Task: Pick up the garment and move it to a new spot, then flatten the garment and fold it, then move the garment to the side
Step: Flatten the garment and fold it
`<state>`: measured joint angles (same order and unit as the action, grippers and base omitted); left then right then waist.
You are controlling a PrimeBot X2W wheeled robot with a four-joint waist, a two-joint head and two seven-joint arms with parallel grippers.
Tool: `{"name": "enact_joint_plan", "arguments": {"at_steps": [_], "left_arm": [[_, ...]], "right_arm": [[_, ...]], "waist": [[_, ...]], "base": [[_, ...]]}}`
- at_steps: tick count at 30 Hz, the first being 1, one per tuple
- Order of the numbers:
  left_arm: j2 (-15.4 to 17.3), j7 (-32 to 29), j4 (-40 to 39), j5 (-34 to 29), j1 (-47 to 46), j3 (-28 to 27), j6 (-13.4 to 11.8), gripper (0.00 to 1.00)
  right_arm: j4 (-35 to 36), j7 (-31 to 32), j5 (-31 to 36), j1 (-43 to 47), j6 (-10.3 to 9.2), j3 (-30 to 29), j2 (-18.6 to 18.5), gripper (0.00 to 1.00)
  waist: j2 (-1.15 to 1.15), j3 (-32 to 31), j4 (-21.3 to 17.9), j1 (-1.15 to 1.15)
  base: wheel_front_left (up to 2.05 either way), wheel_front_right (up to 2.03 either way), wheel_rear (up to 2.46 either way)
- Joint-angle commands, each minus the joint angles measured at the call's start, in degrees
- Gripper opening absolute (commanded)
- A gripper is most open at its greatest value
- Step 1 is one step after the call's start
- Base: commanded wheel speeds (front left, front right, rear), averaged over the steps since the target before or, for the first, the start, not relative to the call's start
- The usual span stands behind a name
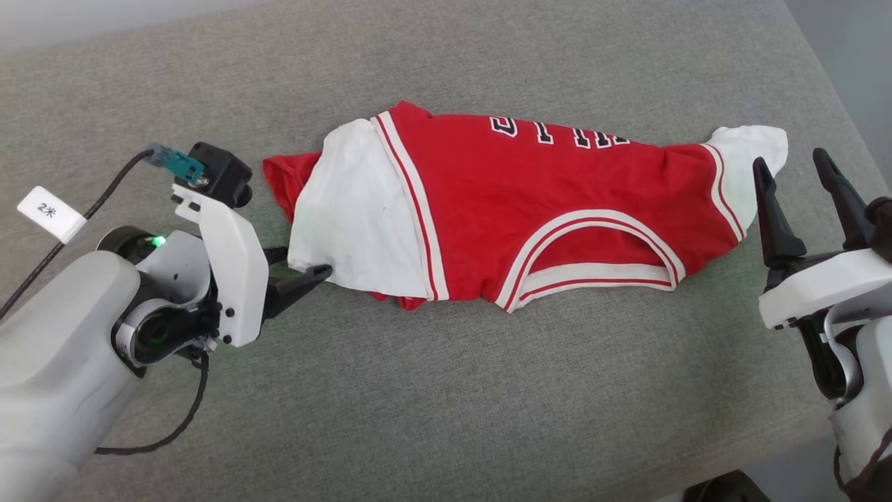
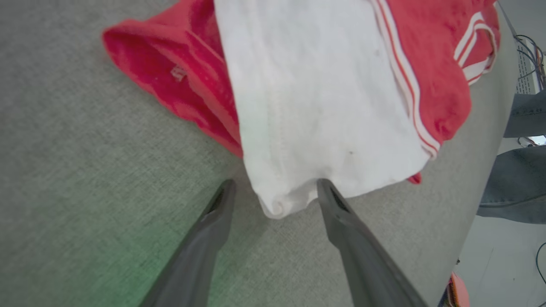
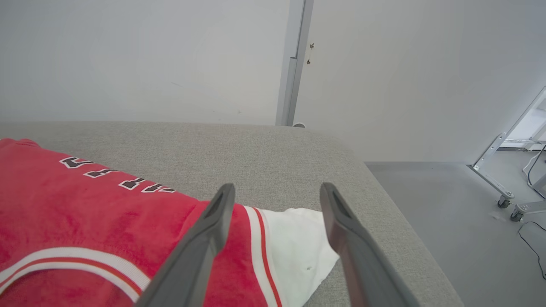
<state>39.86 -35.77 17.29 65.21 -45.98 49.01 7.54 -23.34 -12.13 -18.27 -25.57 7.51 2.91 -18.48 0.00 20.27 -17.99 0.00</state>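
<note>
Gaping wide and gripping nothing, the left pincer (image 2: pixel 275 185) straddles a white corner of the garment (image 2: pixel 307 85), which lies on the grey bench (image 1: pixel 446 390) and stretches from it to the right pincer (image 1: pixel 791 159), likewise released and empty beside the other white end. Black white-edged letters (image 1: pixel 557 134) past both pincers are cut by a fold, unreadable; a cable tag (image 1: pixel 50 213) behind the left pincer reads "2米".

Top of garment (image 1: pixel 529 209) lettering (image 1: pixel 557 132) beyond fold
</note>
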Motion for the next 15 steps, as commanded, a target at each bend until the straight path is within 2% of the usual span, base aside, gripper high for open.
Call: {"name": "enact_joint_plan", "arguments": {"at_steps": [1, 3, 4, 5, 12, 15], "left_arm": [[0.20, 0.59, 0.00, 0.91, -1.14, 0.86, -0.13, 0.48], [0.47, 0.98, -0.28, 1.39, -1.71, 1.26, -0.12, 0.09], [0.47, 0.98, -0.28, 1.39, -1.71, 1.26, -0.12, 0.09], [0.52, 1.17, -0.26, 1.91, -1.88, 1.37, -0.12, 0.00], [0.09, 2.37, -0.20, 3.79, -3.26, 3.09, -0.12, 0.00], [0.84, 3.76, -0.46, 5.11, -3.39, 2.55, -0.13, 0.00]], "right_arm": [[-0.16, -0.46, -0.34, -0.77, -0.04, 0.19, 0.49, 1.00], [-0.25, -0.53, -0.51, -0.95, -0.04, 0.39, 0.60, 1.00], [-0.25, -0.53, -0.51, -0.95, -0.04, 0.39, 0.60, 1.00], [-0.36, -0.56, -0.45, -1.01, -0.04, 0.41, 0.63, 1.00], [-0.77, -0.36, -1.06, -0.83, -0.05, 0.92, -0.28, 1.00], [-0.25, 0.15, -1.10, -0.94, -0.04, 1.28, -1.12, 1.00]], "waist": [[0.00, 0.22, -0.39, 0.00], [0.00, 0.57, -0.60, 0.00], [0.00, 0.57, -0.60, 0.00], [0.00, 0.58, -0.56, 0.00], [0.00, -1.02, 1.84, 0.00], [0.00, -1.90, 3.61, 0.00]], "base": [[0.00, 0.00, 0.00], [0.00, 0.00, 0.00], [0.00, 0.00, 0.00], [0.00, 0.00, 0.00], [0.00, 0.00, 0.00], [0.00, 0.00, 0.00]]}}
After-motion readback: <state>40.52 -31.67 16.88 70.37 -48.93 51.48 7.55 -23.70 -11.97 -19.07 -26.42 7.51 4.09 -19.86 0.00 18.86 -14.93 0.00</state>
